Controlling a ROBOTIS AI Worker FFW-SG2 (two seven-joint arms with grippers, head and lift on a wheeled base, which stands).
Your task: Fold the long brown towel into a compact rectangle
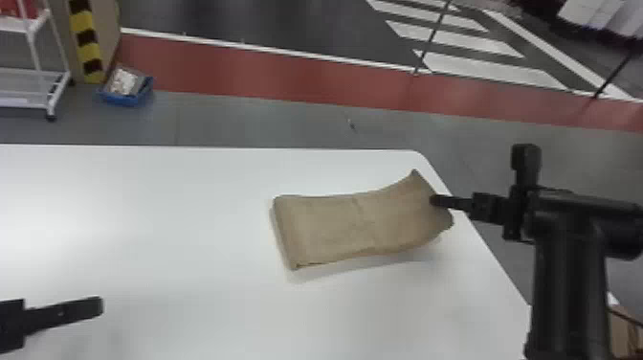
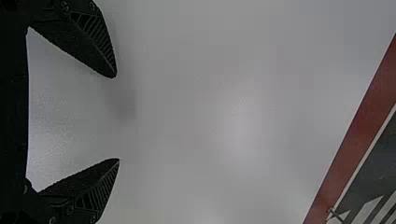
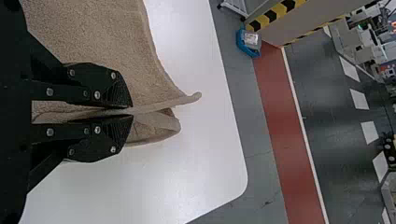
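Note:
The brown towel (image 1: 325, 225), folded into a layered strip, lies toward the table's right side with its right end lifted. At that end is my right gripper (image 1: 434, 200). In the right wrist view the right gripper (image 3: 132, 112) is shut on the edge of the towel (image 3: 102, 32), and a thin fold of cloth sticks out past its fingertips. My left gripper (image 1: 98, 305) waits over the table at the lower left, away from the towel; in the left wrist view the left gripper (image 2: 116, 119) stands open with nothing between its fingers.
The white table (image 1: 167, 215) has its far edge and rounded right corner just beyond the towel. On the floor past it are a blue bin (image 1: 125, 93) and a white rack (image 1: 28, 86).

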